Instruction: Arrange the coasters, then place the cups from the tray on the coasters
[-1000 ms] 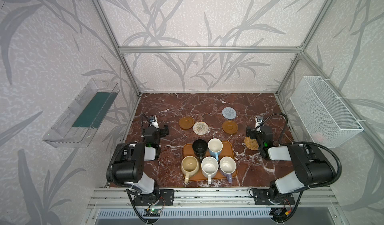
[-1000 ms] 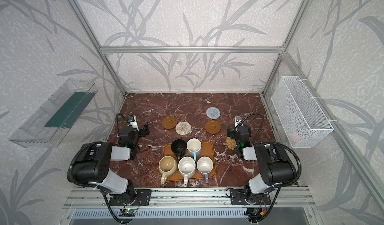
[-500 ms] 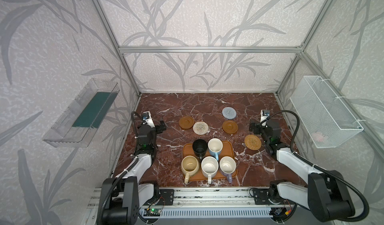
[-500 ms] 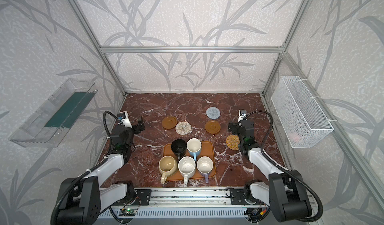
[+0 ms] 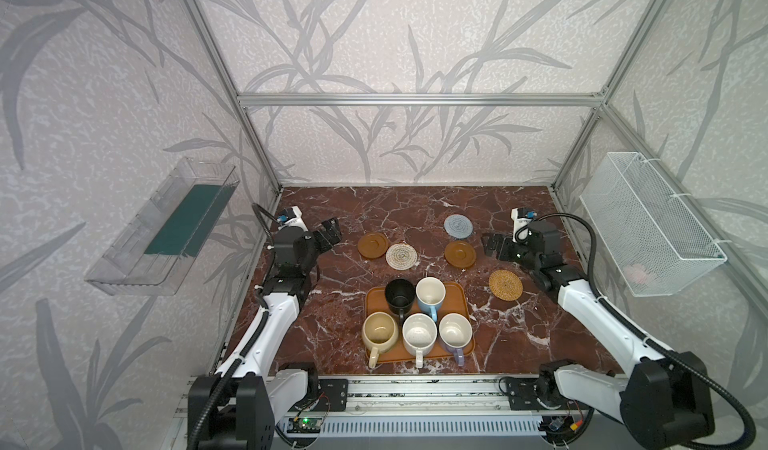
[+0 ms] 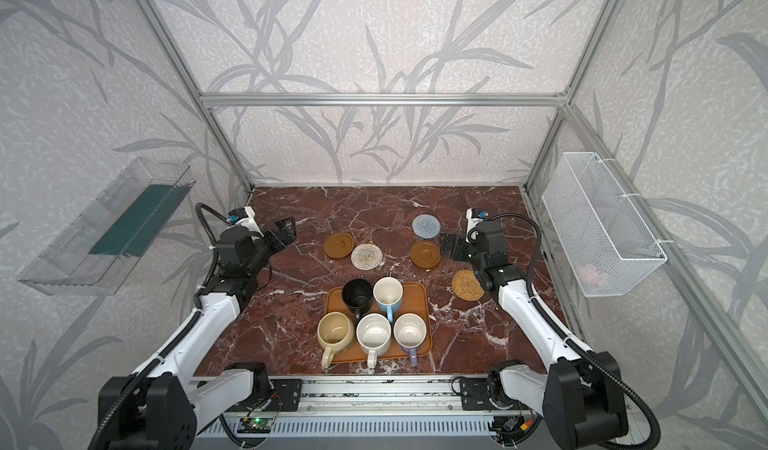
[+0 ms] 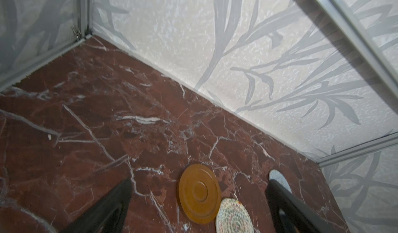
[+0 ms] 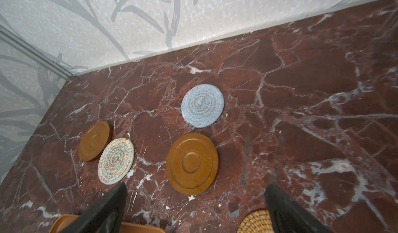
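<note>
Two robot arms reach over a table. The left claw [image 5: 328,235] and right claw [image 5: 493,246] both hang spread wide and empty, each just outside the loose scatter of coasters.

Five coasters lie flat toward the back. A brown rimmed coaster [image 5: 373,245] touches a cream woven coaster [image 5: 401,256], which seems to lap over its edge. A grey-blue woven coaster [image 5: 458,226] sits just behind a second brown coaster [image 5: 460,254], and a rattan coaster [image 5: 505,284] lies nearest the right arm. In front of them, all five cups crowd the orange tray [image 5: 456,296]: black cup [image 5: 400,296], light blue cup [image 5: 431,293], cream-yellow cup [image 5: 379,330], speckled white cup [image 5: 419,335] and lavender cup [image 5: 455,330].

Risks from here:
- The thin discs will likely skid on the slick stone rather than lift.
- Moving either of the touching pair could drag the other along.
- The cups stand rim to rim, so a claw reaching for one may nudge or tip its neighbour.

The table [image 5: 332,323] is polished red-brown marble with white veins. It stands inside an aluminium frame [image 5: 415,99], with walls papered in grey leaf patterns. A clear plastic bin [image 5: 166,227] hangs on the left wall and a white wire basket [image 5: 648,223] on the right.
</note>
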`<state>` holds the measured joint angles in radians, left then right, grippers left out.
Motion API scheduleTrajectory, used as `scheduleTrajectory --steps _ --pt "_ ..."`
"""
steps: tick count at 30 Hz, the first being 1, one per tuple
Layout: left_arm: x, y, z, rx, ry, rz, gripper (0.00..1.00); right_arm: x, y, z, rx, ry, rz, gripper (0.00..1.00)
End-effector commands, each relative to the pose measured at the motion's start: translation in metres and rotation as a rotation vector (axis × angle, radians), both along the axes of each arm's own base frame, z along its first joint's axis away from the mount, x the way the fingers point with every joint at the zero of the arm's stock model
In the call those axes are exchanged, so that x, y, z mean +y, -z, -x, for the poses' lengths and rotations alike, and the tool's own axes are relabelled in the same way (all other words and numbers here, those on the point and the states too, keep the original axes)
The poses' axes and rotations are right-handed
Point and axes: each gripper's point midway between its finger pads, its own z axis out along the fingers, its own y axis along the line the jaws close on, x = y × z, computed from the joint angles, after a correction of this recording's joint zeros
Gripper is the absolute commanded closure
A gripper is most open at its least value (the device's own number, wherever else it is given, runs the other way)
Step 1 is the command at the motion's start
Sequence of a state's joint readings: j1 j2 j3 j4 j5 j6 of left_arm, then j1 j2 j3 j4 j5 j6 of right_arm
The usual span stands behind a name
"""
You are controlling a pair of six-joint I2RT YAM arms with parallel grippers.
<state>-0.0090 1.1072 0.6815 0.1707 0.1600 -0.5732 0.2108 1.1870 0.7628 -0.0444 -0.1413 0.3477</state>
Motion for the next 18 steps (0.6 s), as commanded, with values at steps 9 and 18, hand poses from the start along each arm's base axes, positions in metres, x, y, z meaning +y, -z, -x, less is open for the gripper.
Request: scheduleTrajectory --steps 9,18 --pt "-0.053 0.056 -0.025 0.435 0.117 -0.061 0.01 0.055 0.019 -0.001 0.14 -0.132 0.033 0.0" --pt "-0.069 0.1 -0.042 0.697 0.2 -0.208 0.14 0.086 0.03 -0.015 0.161 -0.183 -0.061 0.0"
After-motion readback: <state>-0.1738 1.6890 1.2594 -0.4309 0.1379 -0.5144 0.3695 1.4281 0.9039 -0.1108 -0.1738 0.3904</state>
